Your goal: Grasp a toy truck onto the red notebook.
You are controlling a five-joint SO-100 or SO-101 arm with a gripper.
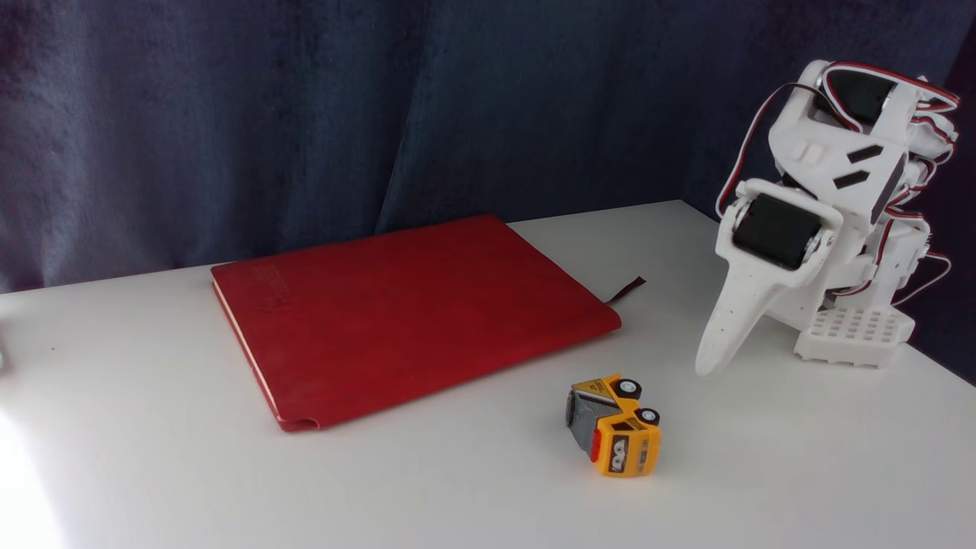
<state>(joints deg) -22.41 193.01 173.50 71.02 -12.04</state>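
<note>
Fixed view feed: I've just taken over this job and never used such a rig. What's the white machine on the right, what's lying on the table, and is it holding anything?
This is a still camera looking across a white table toward a dark curtain. The white machine at right is a small robot arm, folded over; its gripper points down at the table with its fingers together, holding nothing. The toy truck lies tipped on its side, wheels in the air, just left of and nearer the camera than the gripper. The red notebook lies flat and closed further left, with nothing on it.
</note>
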